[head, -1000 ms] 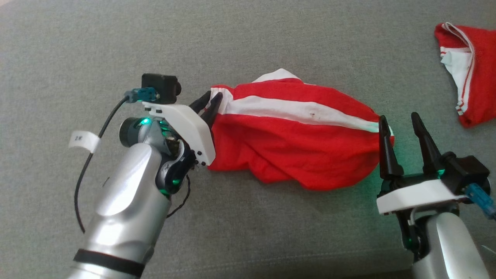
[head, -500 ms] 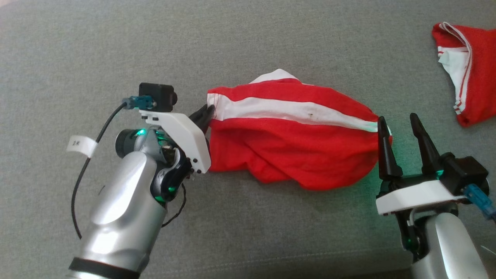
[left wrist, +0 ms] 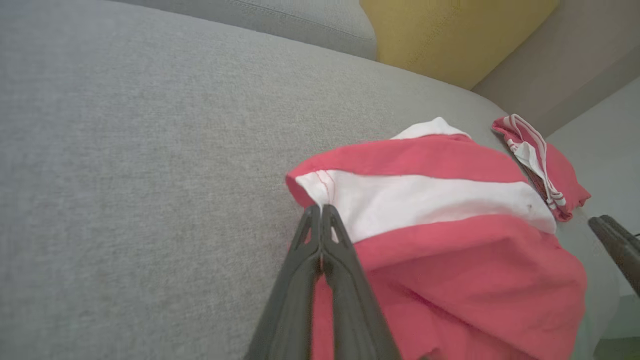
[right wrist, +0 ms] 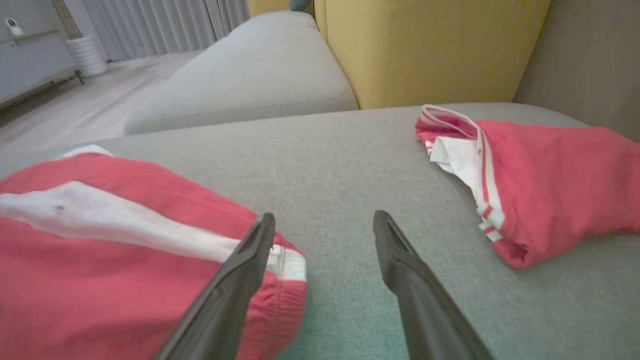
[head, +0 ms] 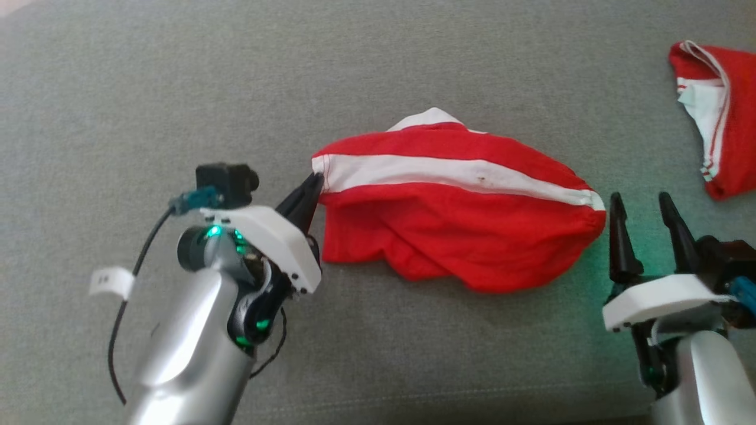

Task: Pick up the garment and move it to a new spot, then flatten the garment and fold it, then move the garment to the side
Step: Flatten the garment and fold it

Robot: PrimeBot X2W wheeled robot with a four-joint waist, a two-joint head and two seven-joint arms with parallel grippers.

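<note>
The garment [head: 460, 236] is showing soft, matt cloth; the sofa [head: 413, 59] is showing a grey, finely rough weave. The left forearm [head: 189, 348] is gleaming like smooth metal; the left gripper [head: 317, 179] is showing matt dark plastic fingers [head: 300, 202].

The grey sofa seat [head: 177, 71] carries two things. A red garment [head: 472, 236] with a white stripe lies crumpled near the middle; a second red garment [head: 729, 147] lies well apart, far right.
</note>
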